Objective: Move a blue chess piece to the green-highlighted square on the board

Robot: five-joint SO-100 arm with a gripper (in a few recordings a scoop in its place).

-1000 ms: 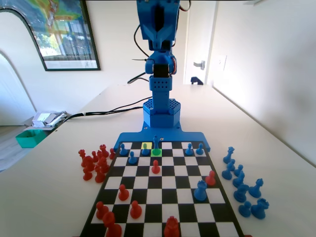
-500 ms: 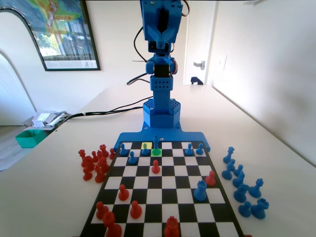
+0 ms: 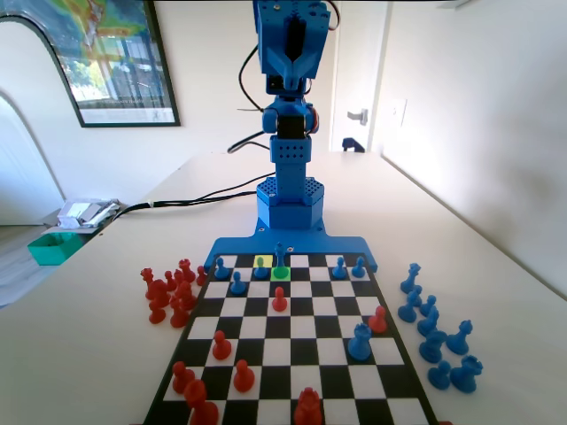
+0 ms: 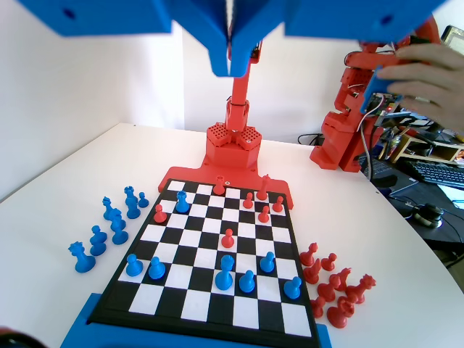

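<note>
The tall, slender blue chess piece (image 3: 281,258) stands upright on the green-highlighted square (image 3: 281,274), in the board's (image 3: 292,376) second row from the blue arm (image 3: 289,150). In the wrist view the same piece (image 4: 225,272) stands near the bottom of the board (image 4: 148,299), among blue pawns. My gripper (image 4: 230,67) hangs high above the board, well clear of every piece. Its jaws meet with nothing between them.
A yellow-green lit square (image 3: 262,261) lies just left of the green one, with a blue pawn (image 3: 260,269) in front of it. A stout blue piece (image 3: 359,342) and red pieces (image 3: 279,300) stand mid-board. Captured red pieces (image 3: 168,292) lie left of the board, blue ones (image 3: 434,332) right.
The arm's upper part has drifted slightly right. The tall blue piece has stayed on the green square.
</note>
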